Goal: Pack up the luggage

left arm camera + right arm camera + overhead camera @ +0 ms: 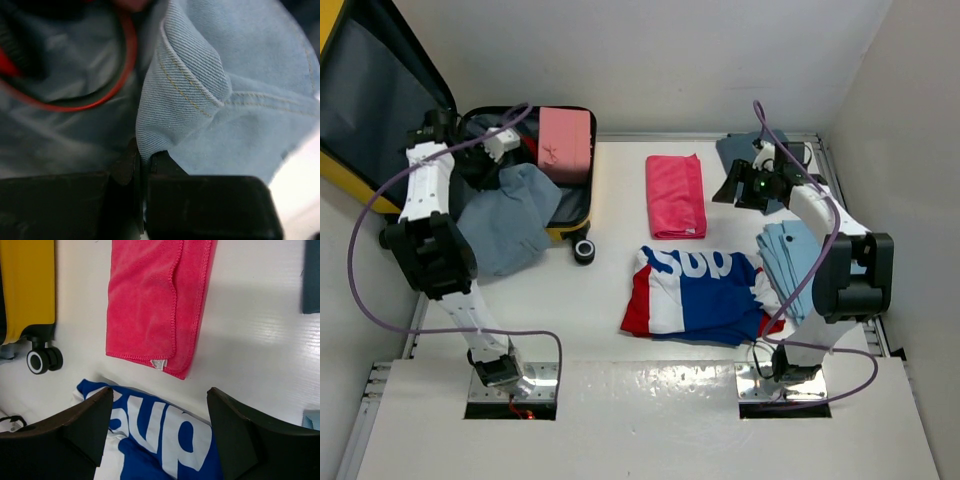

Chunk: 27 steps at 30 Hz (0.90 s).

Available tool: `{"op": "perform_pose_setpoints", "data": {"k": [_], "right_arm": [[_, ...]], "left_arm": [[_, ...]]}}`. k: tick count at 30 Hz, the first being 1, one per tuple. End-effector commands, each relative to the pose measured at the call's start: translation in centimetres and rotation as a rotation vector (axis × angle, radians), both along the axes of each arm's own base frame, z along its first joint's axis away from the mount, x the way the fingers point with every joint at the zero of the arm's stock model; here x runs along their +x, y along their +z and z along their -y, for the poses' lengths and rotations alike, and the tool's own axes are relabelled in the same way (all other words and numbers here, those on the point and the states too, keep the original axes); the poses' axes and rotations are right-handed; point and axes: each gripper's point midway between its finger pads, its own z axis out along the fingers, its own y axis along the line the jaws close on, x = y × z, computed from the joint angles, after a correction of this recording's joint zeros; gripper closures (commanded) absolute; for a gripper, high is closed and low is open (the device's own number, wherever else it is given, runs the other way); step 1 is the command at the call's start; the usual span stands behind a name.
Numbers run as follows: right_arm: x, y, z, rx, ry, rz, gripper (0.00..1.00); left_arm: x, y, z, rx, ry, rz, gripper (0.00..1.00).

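Luggage (375,90) lies open at the table's far-left corner; our left gripper (143,162) is clamped on the denim fold (240,115), we reckon to drag it over the rim inside; right gripper (160,395) hangs spread wide over the table to the right of the pink towel (150,295), likely next.

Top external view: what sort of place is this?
Likely a robot lab bench staged for packing: a white table walled by plain white panels, left arm and right arm bolted to its near edge, an open yellow hard-shell suitcase, and a folded pink towel.
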Motion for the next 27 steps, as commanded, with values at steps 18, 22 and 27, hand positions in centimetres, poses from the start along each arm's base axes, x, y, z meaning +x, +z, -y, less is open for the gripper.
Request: {"op": "perform_pose_setpoints", "data": {"k": [18,22,27], "right_arm": [[3.6,1.5,-0.4,-0.088,0.003,0.083,0.25],[3.9,1.2,-0.3,-0.095,-0.001,0.070,0.25],[3.6,0.9,-0.3,-0.094,-0.007,0.054,0.25]], "left_arm": [[23.7,2.8,-4.8,0.180,0.304,0.593,1.00],[26.5,-0.8,-5.8,0.248,0.379,0.619,1.00],[27.5,-2.7,-6.8,0.359,0.481,0.682,1.00]]}}
